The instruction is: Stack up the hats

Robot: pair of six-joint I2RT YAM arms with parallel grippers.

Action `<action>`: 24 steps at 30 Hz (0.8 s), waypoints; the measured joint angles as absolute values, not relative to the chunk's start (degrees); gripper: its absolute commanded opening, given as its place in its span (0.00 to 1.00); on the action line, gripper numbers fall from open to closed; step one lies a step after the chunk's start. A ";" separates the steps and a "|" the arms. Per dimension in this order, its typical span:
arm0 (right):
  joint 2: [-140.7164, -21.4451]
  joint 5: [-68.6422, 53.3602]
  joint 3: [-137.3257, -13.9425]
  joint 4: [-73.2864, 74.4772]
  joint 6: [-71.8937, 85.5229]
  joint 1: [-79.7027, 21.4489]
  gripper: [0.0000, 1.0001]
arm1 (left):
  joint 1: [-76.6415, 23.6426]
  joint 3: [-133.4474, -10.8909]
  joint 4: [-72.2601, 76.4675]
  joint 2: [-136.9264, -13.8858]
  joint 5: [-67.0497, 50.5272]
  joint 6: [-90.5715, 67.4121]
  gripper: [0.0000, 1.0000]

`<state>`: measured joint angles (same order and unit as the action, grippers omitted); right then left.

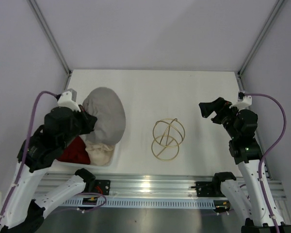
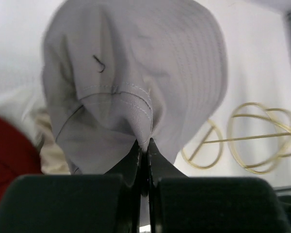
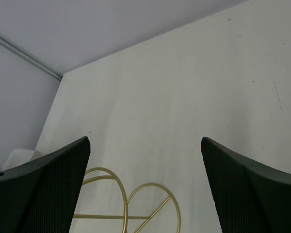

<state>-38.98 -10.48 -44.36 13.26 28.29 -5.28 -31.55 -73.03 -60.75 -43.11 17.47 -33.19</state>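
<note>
Left gripper (image 2: 144,144) has its fingers closed tight on a fold of the pale grey hat (image 2: 136,73), just beyond them, partly over the cream hat (image 1: 101,154) beside the dark red hat (image 1: 75,151). Right gripper (image 3: 145,141) stands wide open, empty, well apart.

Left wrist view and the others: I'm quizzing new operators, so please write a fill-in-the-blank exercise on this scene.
The left gripper has its jaws ___ on the grey hat.
The right gripper has its jaws ___.
The neighbouring hat is dark ___.
The wire ornament is ___ coloured.
Missing: shut, open, red, gold.
</note>
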 measured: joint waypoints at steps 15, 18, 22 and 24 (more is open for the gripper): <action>-37.26 -2.96 -46.54 18.87 29.95 -5.28 0.99 | -49.10 -95.77 -54.57 -70.26 0.60 -14.63 0.01; -36.77 -0.73 -47.59 21.06 30.30 -5.10 1.00 | -53.34 -100.53 -54.81 -77.19 -1.96 -12.25 0.01; -36.01 1.19 -48.38 23.51 30.87 -4.82 0.99 | -58.50 -107.94 -54.78 -84.29 -4.32 -9.74 0.01; -35.29 2.17 -48.47 24.64 31.14 -4.69 0.99 | -60.38 -111.74 -55.22 -87.24 -4.86 -8.73 0.01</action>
